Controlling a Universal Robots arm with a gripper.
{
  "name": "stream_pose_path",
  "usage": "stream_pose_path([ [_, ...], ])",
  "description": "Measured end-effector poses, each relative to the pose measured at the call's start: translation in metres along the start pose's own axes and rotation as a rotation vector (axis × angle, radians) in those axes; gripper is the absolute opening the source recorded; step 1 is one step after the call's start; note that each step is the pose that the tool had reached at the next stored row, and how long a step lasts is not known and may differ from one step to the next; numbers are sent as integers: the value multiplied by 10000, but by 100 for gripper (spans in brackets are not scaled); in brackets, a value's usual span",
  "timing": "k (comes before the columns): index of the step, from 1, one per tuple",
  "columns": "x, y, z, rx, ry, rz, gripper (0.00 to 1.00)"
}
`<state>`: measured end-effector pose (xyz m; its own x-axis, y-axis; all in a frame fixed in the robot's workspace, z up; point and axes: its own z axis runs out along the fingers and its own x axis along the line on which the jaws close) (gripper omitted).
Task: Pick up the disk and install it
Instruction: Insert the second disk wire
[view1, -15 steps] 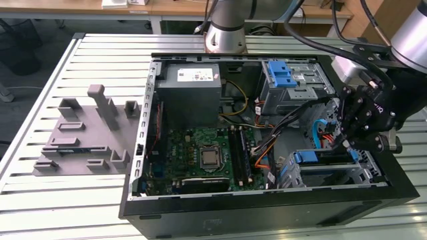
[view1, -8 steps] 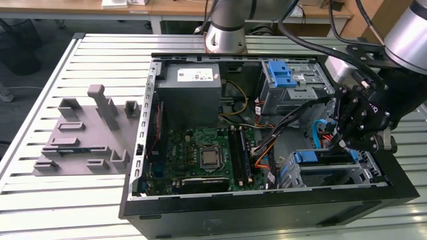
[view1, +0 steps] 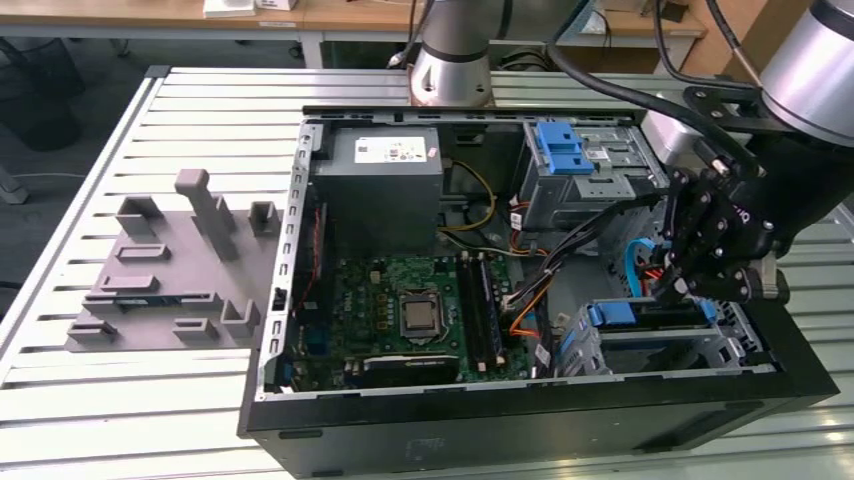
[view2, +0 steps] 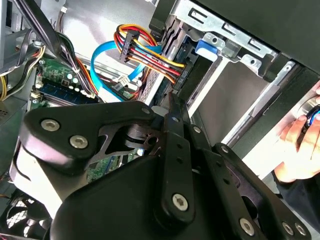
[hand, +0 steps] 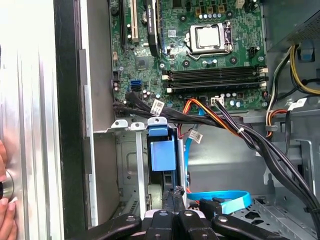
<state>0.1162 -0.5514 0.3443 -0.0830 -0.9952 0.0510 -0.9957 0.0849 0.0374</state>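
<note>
Disk (hand: 162, 160) seated edge-up in metal drive bay, blue carrier tab facing out, silver body mostly hidden inside cage. Sits directly ahead of fingers (hand: 172, 202), touching or nearly so. From exterior view, blue carrier edge (view1: 650, 314) shows just below fingertips.

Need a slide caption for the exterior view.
Black gripper lowered inside open black computer case, above blue-framed disk in drive bay, beside green motherboard.
</note>
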Motion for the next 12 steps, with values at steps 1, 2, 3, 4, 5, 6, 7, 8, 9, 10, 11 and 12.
stream_pose_path([
  [1, 0, 1, -9, 1, 0, 0, 11],
  [2, 1, 3, -17, 3, 0, 1, 11],
  [3, 2, 4, -18, 4, -2, 1, 11],
  [4, 1, 4, -18, 4, -3, 1, 11],
  [5, 1, 4, -18, 4, -4, 1, 11],
  [6, 1, 4, -18, 4, -2, -2, 11],
  [7, 1, 4, -19, 5, -2, -18, 11],
  [8, 2, 7, -19, 9, 3, -86, 11],
  [9, 2, 8, -19, 14, 7, -205, 11],
  [10, 2, 10, -19, 19, 11, -310, 11],
  [11, 2, 14, -19, 24, 11, -380, 11],
  [12, 3, 19, -19, 33, 5, -406, 11],
])
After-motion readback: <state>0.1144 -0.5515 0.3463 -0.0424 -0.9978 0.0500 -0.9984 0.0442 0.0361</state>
